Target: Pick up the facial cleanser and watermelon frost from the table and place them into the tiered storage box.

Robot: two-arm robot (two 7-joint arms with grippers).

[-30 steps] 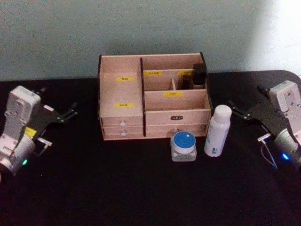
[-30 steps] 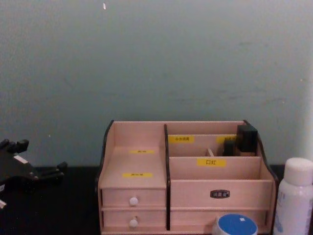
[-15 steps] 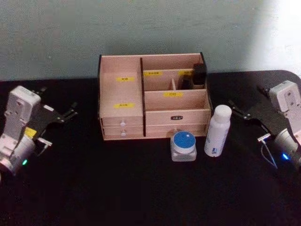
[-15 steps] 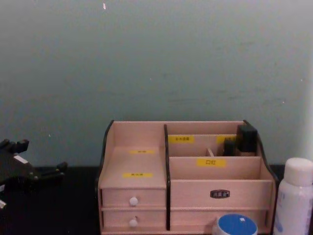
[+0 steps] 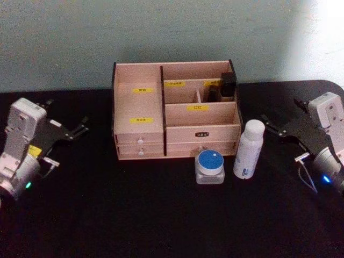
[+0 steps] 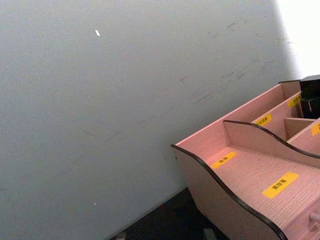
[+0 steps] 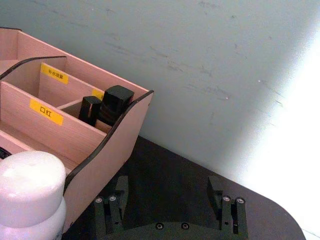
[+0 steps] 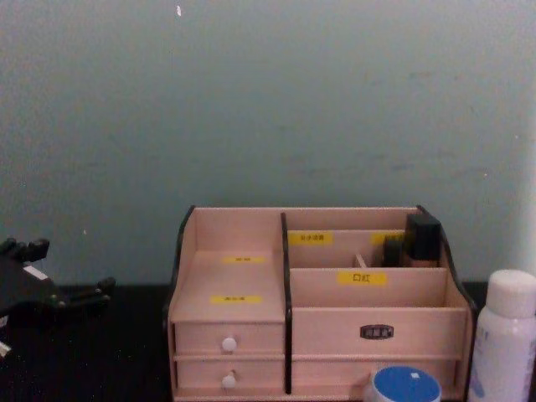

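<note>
The cleanser (image 5: 249,149) and the jar (image 5: 209,166) both stand on the table (image 5: 150,215), just in front of the box (image 5: 140,129), so neither is placed yet and both picks are left. The right gripper (image 7: 168,184) hangs near the cleanser, spread and empty. The left gripper (image 5: 65,115), also spread, sits well apart beyond the box.

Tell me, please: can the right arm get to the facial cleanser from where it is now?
Probably yes. The right gripper, open, sits to the right of the facial cleanser, with only bare table between them. The tiered storage box stands behind the bottle, the watermelon frost on its left.
</note>
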